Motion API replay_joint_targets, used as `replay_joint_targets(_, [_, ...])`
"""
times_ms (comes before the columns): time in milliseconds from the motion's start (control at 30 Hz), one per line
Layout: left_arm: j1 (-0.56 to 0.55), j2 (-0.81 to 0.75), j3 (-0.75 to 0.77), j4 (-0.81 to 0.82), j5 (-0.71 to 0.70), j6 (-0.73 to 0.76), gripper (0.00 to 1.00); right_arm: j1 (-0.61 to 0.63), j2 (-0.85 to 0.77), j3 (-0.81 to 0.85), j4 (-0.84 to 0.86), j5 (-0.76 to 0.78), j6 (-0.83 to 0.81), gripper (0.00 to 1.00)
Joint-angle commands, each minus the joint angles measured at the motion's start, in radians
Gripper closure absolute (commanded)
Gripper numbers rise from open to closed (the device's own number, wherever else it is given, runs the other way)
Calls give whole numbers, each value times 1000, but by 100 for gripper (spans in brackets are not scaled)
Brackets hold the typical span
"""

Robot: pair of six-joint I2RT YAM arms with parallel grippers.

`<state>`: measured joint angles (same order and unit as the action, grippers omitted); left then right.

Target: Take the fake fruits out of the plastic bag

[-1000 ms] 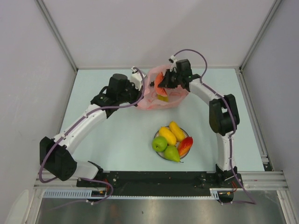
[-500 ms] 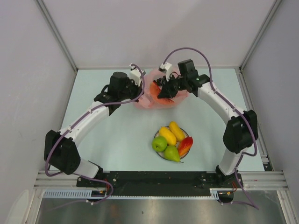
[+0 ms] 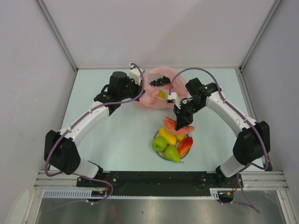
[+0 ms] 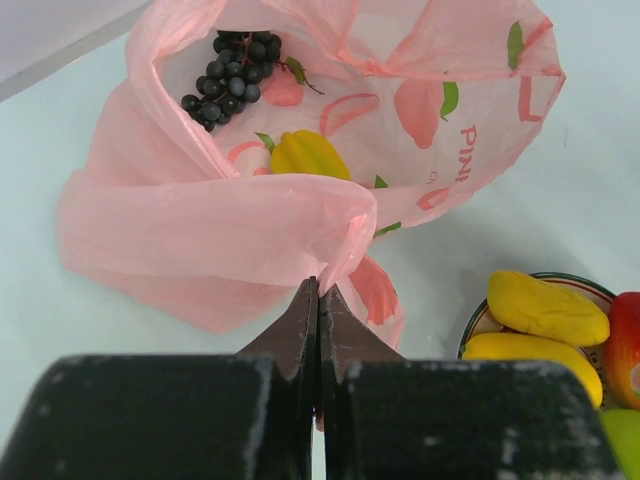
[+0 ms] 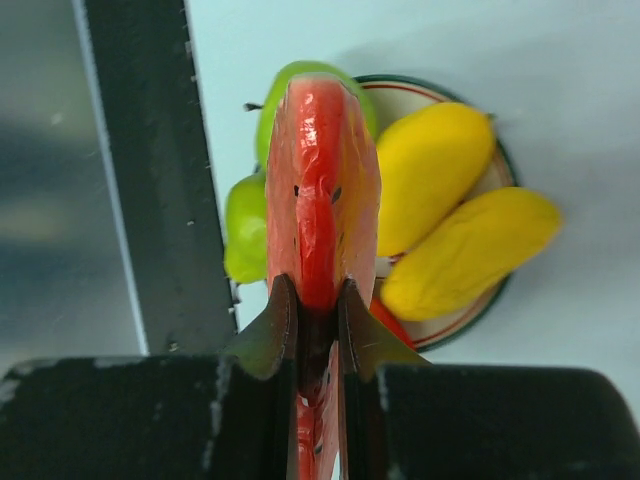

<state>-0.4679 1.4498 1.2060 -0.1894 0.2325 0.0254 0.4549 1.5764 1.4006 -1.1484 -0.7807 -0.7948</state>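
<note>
Glossy red plastic, the watermelon slice (image 5: 320, 180) looked hard, light and slick. The right fingers (image 5: 272, 330) were clamped across its narrow thickness, one on each flat face. I judged that a sound hold, since a pinch on a curved edge would likely squirt off. It hung over the twelve o'clock part of the plate (image 3: 163, 157); whether it touched the fruit below I could not tell. On the plate lay two mangoes (image 5: 430, 170), a green apple (image 3: 159, 143), a green pear (image 3: 171, 153) and a red-orange fruit (image 3: 185, 145). At twelve o'clock from the plate, well apart on the counter (image 3: 117, 135), lay the plastic bag (image 4: 200, 240), thin, limp and crinkly. Inside it were a grape bunch (image 4: 230, 75) and, at five o'clock from that, a yellow fruit (image 4: 308, 155) whose kind I could not tell. The knobbly bunch should take a grip best across its body, I thought, not on single grapes. The left fingers (image 4: 300, 320) were closed on a fold of the bag's rim at the mouth's nine o'clock side, which seemed needed, as such film would slump shut unheld.
</note>
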Motion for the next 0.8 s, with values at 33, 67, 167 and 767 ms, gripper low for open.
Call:
replay_joint_targets(33, [8,-6,17,30,44,-47,100,-5,82,-5,-178,-149,-99,100])
replay_joint_targets(67, [8,-3,17,31,45,-48,100,-5,94,-9,-186,-164,-104,100])
replay_joint_targets(167, [8,7,15,25,56,-58,100,-4,119,-32,-186,-206,-93,100])
replay_joint_targets(767, [8,-23,-68,42,67,-78,100,-24,237,-112,13,-247,187,90])
